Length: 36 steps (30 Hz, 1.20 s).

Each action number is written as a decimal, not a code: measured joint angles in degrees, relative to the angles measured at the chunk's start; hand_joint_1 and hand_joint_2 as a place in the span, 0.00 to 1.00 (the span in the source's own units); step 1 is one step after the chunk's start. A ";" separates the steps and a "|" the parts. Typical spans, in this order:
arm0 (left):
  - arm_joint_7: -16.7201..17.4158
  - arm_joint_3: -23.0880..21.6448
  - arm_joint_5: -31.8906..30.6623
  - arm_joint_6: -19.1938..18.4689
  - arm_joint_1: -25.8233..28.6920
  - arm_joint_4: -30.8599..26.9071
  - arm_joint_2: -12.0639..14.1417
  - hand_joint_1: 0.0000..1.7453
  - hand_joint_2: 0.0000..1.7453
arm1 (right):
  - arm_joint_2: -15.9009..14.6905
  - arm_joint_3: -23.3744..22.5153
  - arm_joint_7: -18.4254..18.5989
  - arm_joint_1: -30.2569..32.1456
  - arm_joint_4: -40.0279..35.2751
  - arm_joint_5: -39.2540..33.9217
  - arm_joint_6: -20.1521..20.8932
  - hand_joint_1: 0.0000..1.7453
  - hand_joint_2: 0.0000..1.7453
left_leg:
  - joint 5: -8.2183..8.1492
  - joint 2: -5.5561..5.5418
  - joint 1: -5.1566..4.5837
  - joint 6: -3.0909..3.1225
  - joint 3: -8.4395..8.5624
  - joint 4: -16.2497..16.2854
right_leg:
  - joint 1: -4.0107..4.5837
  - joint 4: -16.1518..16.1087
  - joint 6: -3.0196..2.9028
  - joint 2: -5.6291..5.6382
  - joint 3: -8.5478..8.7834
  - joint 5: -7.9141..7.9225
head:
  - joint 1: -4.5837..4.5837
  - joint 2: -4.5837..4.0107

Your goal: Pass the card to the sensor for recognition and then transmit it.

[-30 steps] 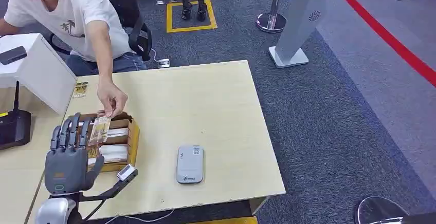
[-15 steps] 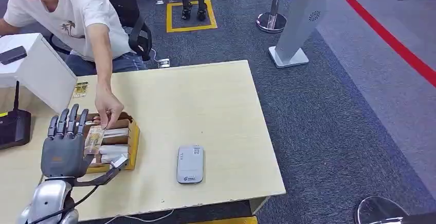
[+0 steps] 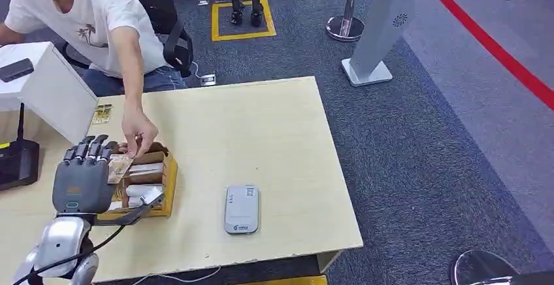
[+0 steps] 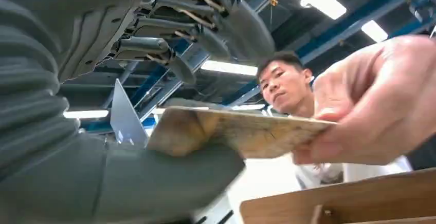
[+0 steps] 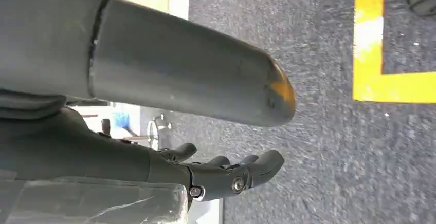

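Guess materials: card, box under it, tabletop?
Card: looks like thin printed card or plastic, matte, mottled tan face; stays flat between the left hand and the person's hand.
Box: likely corrugated cardboard, raw brown walls.
Tabletop: seemingly pale wood-look laminate, smooth, faint grain.

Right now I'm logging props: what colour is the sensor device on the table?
Light grey; the sensor device shows best in the head view.
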 joint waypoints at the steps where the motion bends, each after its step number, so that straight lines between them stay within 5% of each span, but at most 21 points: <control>1: -0.15 0.00 -0.02 0.58 0.06 0.13 -0.29 1.00 1.00 | 0.00 0.00 0.00 0.12 0.00 0.02 0.00 0.00 1.00 | 0.00 0.00 0.00 0.00 0.00 0.00 | 0.00 0.00 0.00 0.00 0.00 0.00 | -0.04 0.00; 32: -3.65 -0.02 0.35 1.65 -0.80 1.45 -3.32 1.00 1.00 | -0.07 0.02 -0.02 0.20 0.00 0.53 0.15 0.00 1.00 | 0.02 0.01 0.00 0.02 0.01 0.00 | 0.00 0.00 0.00 0.00 -0.02 0.01 | -0.02 0.00; 36: -4.83 -1.53 0.57 2.98 -2.40 1.60 -4.41 1.00 1.00 | -0.07 0.00 -3.38 0.03 -0.02 0.48 -0.07 0.00 1.00 | 0.03 -0.04 0.00 0.03 -0.01 0.01 | 0.00 0.00 0.00 -0.02 -0.01 0.01 | -0.02 0.00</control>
